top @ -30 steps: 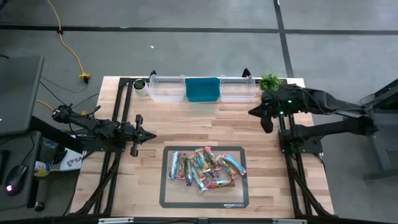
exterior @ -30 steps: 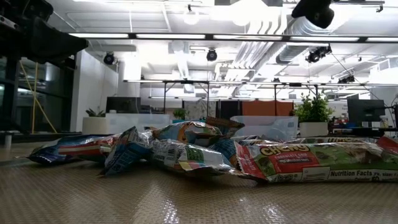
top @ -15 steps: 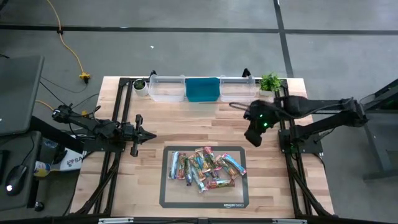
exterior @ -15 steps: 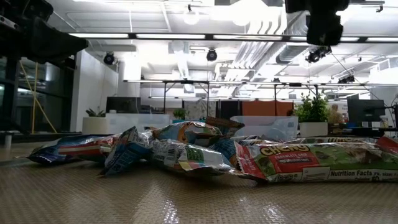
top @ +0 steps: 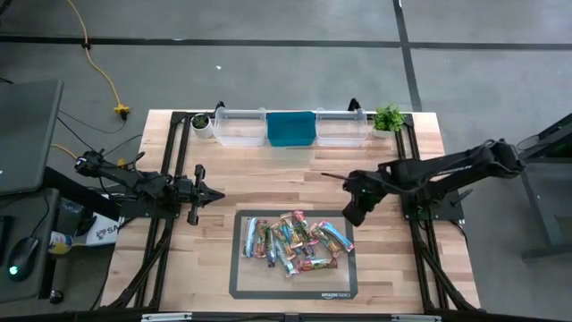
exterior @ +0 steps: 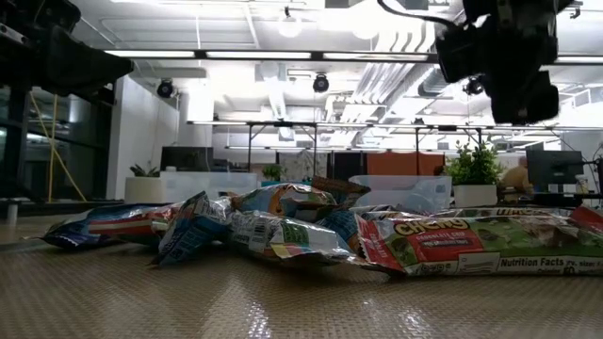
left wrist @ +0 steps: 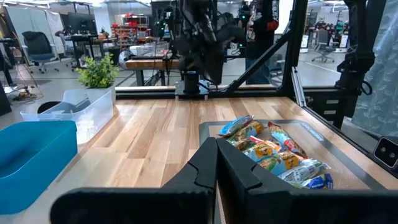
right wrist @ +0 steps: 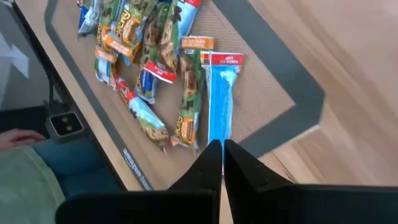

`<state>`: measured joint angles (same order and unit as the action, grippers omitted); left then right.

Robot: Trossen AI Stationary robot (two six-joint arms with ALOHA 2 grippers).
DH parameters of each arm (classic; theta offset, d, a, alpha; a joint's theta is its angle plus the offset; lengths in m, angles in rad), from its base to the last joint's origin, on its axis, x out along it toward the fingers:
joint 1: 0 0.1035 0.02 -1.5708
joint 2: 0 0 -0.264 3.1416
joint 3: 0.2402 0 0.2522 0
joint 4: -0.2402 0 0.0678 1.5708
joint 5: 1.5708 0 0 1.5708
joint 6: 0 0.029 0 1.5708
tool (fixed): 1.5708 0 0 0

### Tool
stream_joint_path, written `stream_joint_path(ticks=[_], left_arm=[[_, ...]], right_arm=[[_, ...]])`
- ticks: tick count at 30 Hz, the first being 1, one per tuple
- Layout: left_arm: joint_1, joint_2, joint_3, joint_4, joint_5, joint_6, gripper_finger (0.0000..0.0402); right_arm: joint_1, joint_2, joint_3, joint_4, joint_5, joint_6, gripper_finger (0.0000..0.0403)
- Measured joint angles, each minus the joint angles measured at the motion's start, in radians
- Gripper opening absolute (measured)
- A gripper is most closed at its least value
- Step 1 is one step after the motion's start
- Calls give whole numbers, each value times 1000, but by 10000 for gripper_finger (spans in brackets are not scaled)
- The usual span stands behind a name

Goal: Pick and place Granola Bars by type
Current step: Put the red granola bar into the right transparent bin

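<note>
Granola bars (top: 293, 241) all still piled on mat (top: 349, 288); right gripper (top: 351, 216), fingers together and empty, has swung from the bins toward them, first pick coming.

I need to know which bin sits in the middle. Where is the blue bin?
In the high view the blue bin stands at the table's far edge, between two clear bins, well behind the mat.

Readable print on the wrappers and mat

In the low view we read "CHEWY" and "Nutrition Facts" on the nearest granola bar (exterior: 471, 243); from above, the mat (top: 293, 288) carries a small white brand mark we cannot quite make out.
</note>
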<state>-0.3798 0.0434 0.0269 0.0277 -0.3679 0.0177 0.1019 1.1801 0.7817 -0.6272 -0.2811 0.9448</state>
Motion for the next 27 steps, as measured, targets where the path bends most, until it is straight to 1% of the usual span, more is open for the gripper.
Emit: stream_joint_path(ticks=[4, 7, 11, 15, 18, 22, 27], left_arm=[[0, 0, 0, 0, 0, 0, 1], [0, 0, 0, 0, 0, 0, 1], [0, 0, 0, 0, 0, 0, 1], [0, 0, 0, 0, 0, 0, 1], [0, 0, 0, 0, 0, 0, 1], [0, 0, 0, 0, 0, 0, 1], [0, 0, 0, 0, 0, 0, 1]], right_arm=[[41, 0, -72, 138, 34, 35, 10], [72, 0, -110, 215, 73, 43, 26], [106, 0, -119, 232, 117, 43, 61], [123, 0, -119, 300, 116, 36, 103], [133, 0, -101, 340, 116, 14, 126], [142, 0, -21, 295, 159, -33, 133], [147, 40, 148, 65, 217, -69, 133]])
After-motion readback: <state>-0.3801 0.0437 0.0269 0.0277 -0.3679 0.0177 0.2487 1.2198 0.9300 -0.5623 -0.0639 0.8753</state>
